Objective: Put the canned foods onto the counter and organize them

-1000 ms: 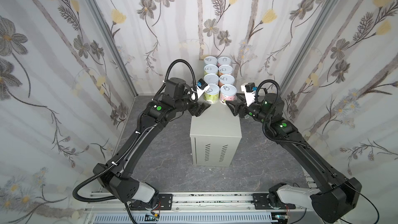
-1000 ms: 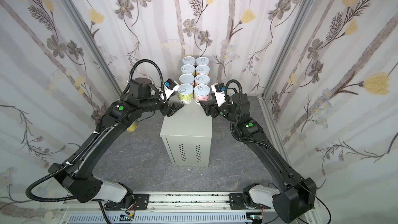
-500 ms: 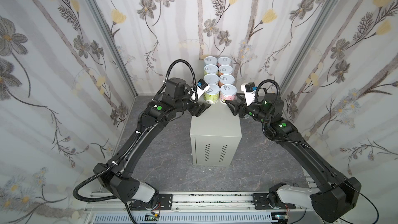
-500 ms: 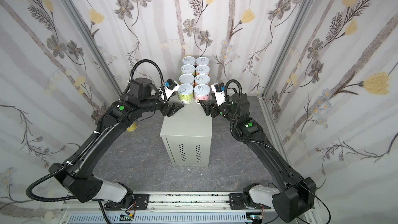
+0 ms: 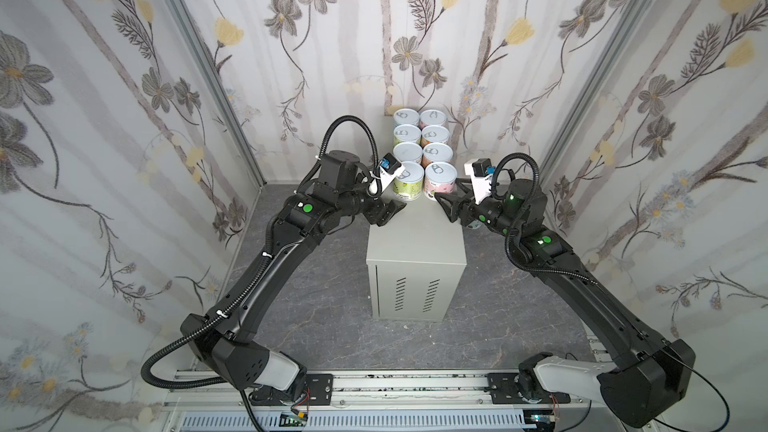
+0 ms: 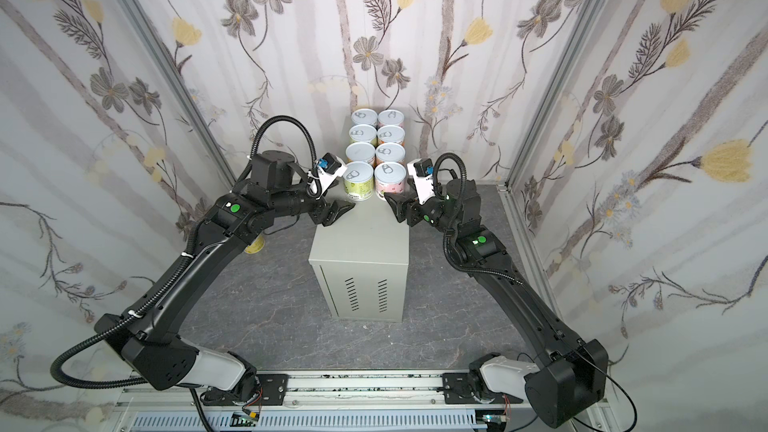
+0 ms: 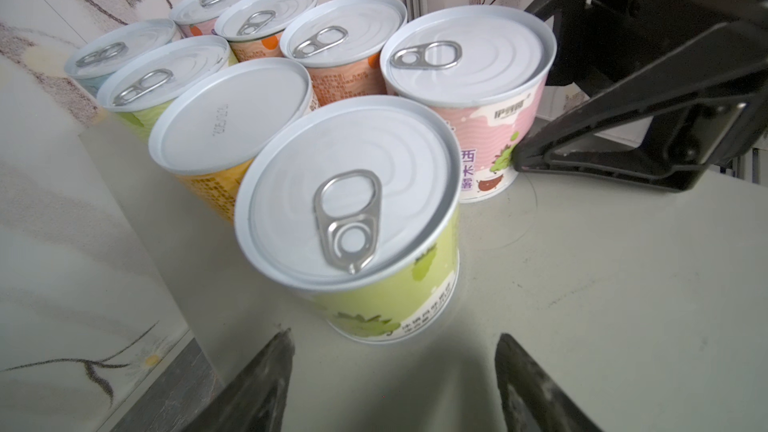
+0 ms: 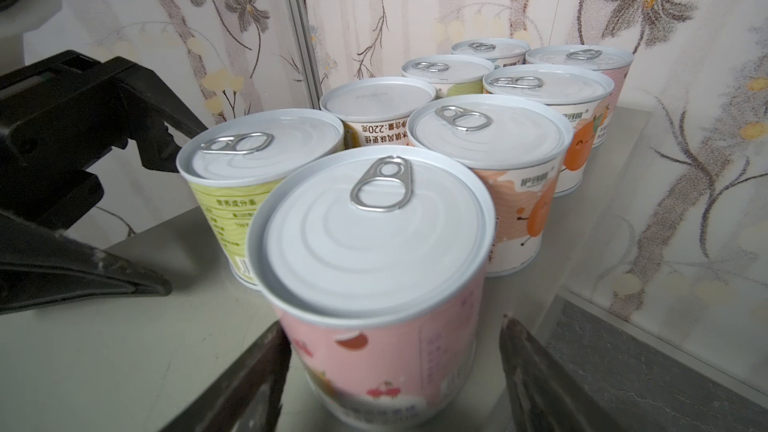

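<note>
You are holding left gripper (image 5: 390, 214) spread, just short of green can (image 5: 409, 184); right gripper (image 5: 445, 207) spread, loosely flanking pink can (image 5: 440, 182). Both cans fronting twin rows mid-frame on counter (image 5: 415, 238), likely for squaring alignment.

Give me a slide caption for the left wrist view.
Eight cans in two rows on the counter; open left hand faces the green can.

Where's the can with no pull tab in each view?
In a top view: plain-lid can, left column, second from front.
In a top view: plain-lid can, same slot.
Left wrist: plain-lid can, directly behind the green can.
Right wrist: plain-lid can, behind the green can, beside an orange can.
Shared landmark: the green can fronting the left column.
</note>
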